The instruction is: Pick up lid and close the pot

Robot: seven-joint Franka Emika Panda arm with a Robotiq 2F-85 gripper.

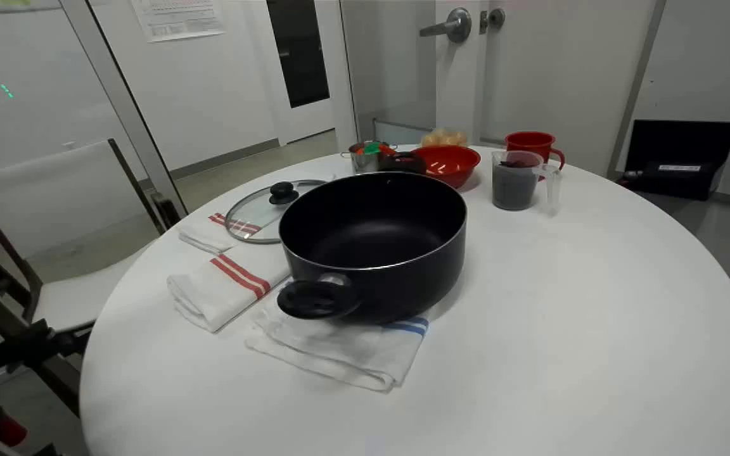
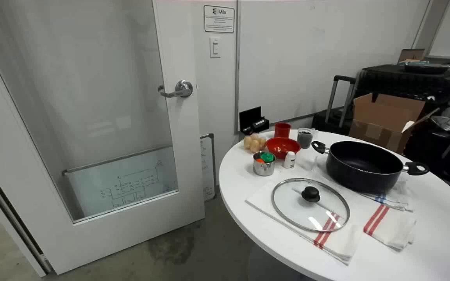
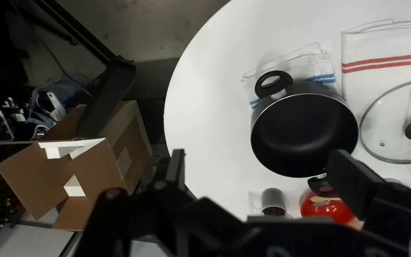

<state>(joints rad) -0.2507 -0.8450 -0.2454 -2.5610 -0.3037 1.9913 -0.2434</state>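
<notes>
Gripper point(image 3: 258, 157): jaws stood wide apart, nothing held | lid point(image 2: 310, 207): lay knob point(image 2: 310, 193) up on towel point(image 2: 337, 244), presumably for easy grasping | pot point(image 1: 374, 247): sat uncovered, apparently to receive it

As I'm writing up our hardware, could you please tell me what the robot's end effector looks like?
In the wrist view, the end effector is black, with two blocky fingers; blurred, paler round marks show near the bottom edge. I cannot make out cables on it.

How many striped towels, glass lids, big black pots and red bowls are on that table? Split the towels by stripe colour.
Red-striped towels: 2
Blue-striped towel: 1
Glass lid: 1
Big black pot: 1
Red bowl: 1
Total: 6
</notes>
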